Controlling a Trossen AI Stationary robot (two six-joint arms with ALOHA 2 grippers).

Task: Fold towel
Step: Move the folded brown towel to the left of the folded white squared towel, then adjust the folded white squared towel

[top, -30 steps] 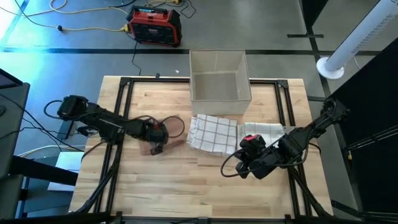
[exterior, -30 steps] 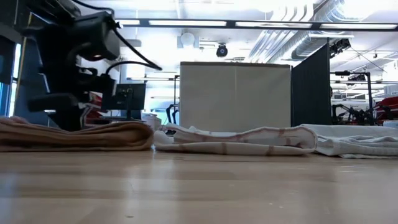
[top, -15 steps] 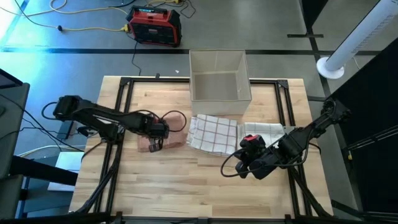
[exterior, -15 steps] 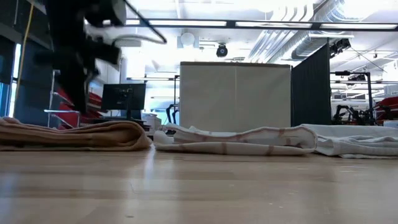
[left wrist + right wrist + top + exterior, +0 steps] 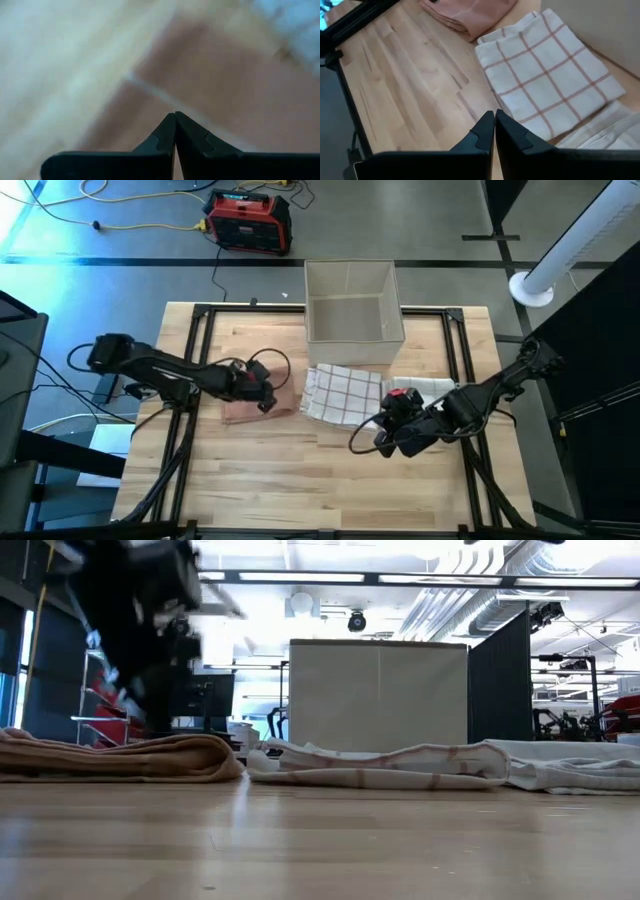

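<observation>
On the worktop (image 5: 300, 480), three towels lie side by side
Left claw (image 5: 266, 400), fingers together, sits over the folded tan towel (image 5: 255, 410), perhaps touching it; the checked towel (image 5: 342, 394) lies just beside, before the box (image 5: 352, 302), with a white towel (image 5: 430, 388) beyond; right claw (image 5: 383, 442), fingers together, hovers near the checked towel

A folded peach towel (image 5: 255, 406) lies flat at centre-left of the high view, beside a folded white checked towel (image 5: 343, 393).
</observation>
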